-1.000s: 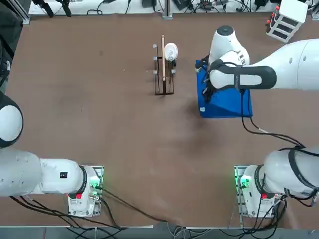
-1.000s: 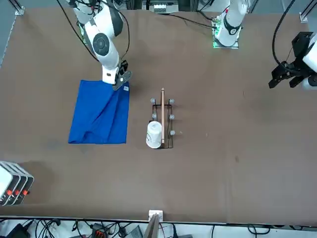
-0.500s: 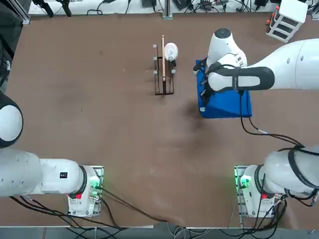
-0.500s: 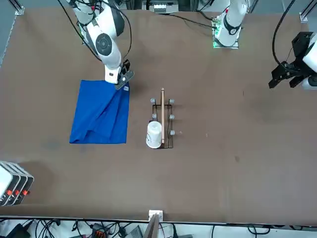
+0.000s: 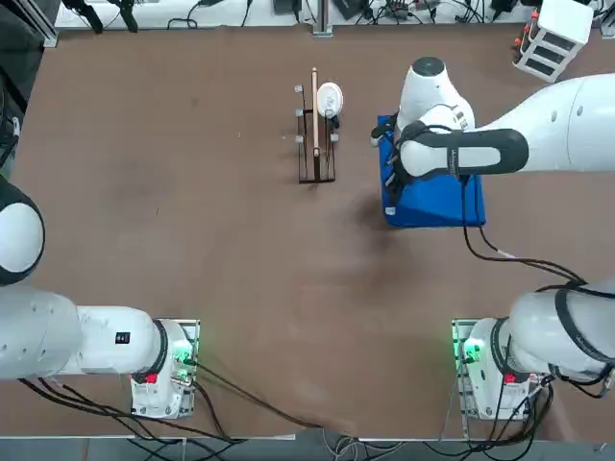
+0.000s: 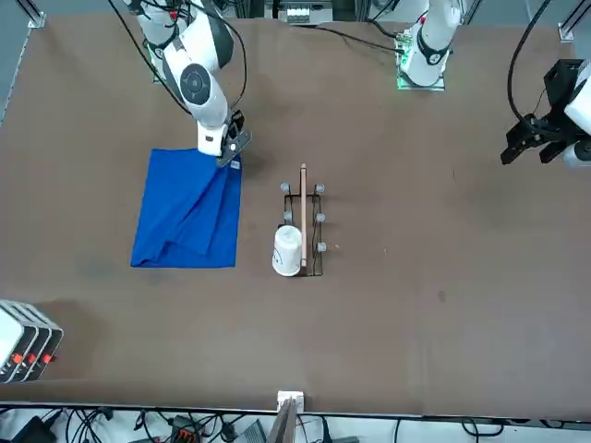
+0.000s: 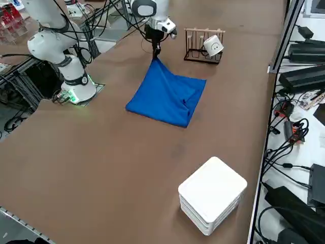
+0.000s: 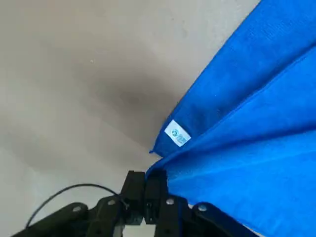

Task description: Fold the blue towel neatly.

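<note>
- While the bright royal-blue rectangular towel (image 6: 187, 214) is lying mostly flat on the brown tabletop (image 6: 416, 277), the right arm's black 2-finger end effector (image 6: 228, 153) is pinching 1 of its corners, with the fingers clenched on the cloth edge in the wrist view (image 8: 148, 190).
- That gripped corner is sitting raised a little above the tabletop, and the cloth is sloping down from it in soft ridges (image 7: 167, 94).
- A small white tag (image 8: 177, 135) with a blue mark is showing on the layer just below the gripped corner.
- The towel is lying in the right half of the tabletop in the top view (image 5: 432, 197), near a small dark wooden rack (image 5: 315, 144) but apart from it.
- A white cup (image 6: 288, 250) is resting tilted on that rack.
- A white boxy stack (image 7: 212, 194) is sitting well apart from the towel, toward the tabletop's far right corner.
</note>
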You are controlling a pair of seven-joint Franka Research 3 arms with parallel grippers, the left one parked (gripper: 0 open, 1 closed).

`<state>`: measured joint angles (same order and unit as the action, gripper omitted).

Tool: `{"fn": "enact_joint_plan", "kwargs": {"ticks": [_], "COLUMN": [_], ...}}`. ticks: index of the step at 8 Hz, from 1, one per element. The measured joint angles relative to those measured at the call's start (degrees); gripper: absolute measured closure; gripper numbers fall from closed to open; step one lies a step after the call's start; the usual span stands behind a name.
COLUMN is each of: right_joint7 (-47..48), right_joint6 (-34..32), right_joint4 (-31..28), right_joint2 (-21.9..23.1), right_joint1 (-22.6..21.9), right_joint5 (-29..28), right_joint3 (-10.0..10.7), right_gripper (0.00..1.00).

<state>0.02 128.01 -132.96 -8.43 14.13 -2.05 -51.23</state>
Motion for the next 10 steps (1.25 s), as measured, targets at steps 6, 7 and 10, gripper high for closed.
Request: {"fn": "enact_joint_plan", "kwargs": {"ticks": [6,7,10], "right_joint7": [4.5,4.5,4.6], "right_joint6": [2.0,2.0,2.2], "right_joint4": [-0.1,-0.1,-0.1], "right_joint2": [-1.8,-1.9,-3.0], "right_joint1": [-3.4,-3.6,-3.7], "right_joint5": [0.0,0.0,0.0], "right_joint3": [0.0,0.0,0.2], "right_gripper": [0.96,0.95,0.68]}}
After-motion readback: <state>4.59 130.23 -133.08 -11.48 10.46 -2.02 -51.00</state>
